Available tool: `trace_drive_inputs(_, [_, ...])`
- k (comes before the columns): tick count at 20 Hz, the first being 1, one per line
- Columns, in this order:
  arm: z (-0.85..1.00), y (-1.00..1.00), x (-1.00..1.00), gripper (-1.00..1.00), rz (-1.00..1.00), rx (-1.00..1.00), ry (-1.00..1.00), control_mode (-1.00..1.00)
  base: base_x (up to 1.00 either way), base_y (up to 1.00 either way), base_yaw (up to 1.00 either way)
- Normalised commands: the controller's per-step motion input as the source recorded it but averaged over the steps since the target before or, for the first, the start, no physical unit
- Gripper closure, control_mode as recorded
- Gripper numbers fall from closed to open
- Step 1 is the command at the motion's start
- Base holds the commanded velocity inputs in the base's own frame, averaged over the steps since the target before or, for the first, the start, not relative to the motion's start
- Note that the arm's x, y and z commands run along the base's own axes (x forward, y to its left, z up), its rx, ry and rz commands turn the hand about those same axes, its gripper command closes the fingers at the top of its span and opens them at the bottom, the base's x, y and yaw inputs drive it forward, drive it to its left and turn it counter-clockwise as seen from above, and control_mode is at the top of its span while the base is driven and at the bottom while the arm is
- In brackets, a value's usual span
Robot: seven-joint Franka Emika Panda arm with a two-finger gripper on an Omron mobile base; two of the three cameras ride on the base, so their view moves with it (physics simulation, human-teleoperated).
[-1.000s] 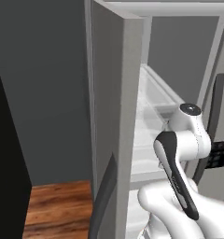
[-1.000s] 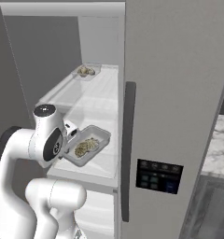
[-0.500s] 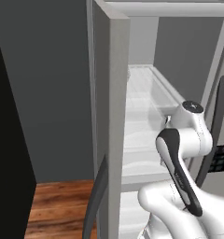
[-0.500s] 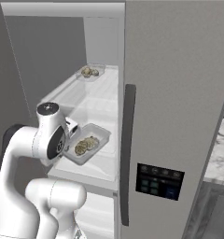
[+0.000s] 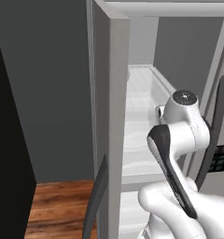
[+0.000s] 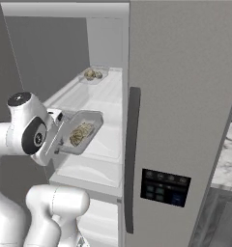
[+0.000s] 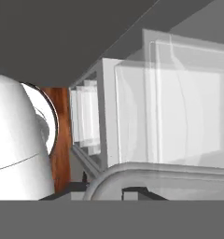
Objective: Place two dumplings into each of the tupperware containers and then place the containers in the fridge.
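Holding one tupperware container by its near rim, the gripper had its jaws pinched nearly together on that rim, at the front of the open fridge. The container was tilted, its far end raised, and it hung over the front part of the fridge's pale shelf without clearly resting on it; whether its underside touched the shelf could not be told. Two dumplings lay inside it, close together near its middle.

At the back of that same shelf, well apart from the held tray, sat the second tupperware container, flat against the shelf near the rear wall of the fridge, with mottled dumplings in it as well.

From the hand view, the curved grey rim of the held container arched just above the dark fingertips, with the fridge's translucent inner shelving beyond it.

In the left base view, the white arm stood in front of the fridge opening, beside the edge of the open door, and hid the held container.
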Motion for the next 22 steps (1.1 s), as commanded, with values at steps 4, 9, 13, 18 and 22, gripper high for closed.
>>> trace_drive_inputs(4, [0.76,0.06,-0.24,1.0,0.04,-0.29,-0.04,-1.0,0.0,0.0,0.0])
trace_drive_inputs(9, [0.93,-0.23,0.31,1.0,0.0,0.04,-0.03,-1.0,0.0,0.0,0.0])
trace_drive_inputs(13, [0.45,-0.4,0.62,1.0,0.02,0.16,-0.01,-1.0,0.0,0.0,0.0])
trace_drive_inputs(18, [0.0,-0.04,0.81,1.0,0.15,0.11,0.0,-1.0,0.0,0.0,0.0])
trace_drive_inputs(22, [-0.05,0.03,0.86,1.0,0.14,0.02,0.0,-1.0,0.0,0.0,0.0])
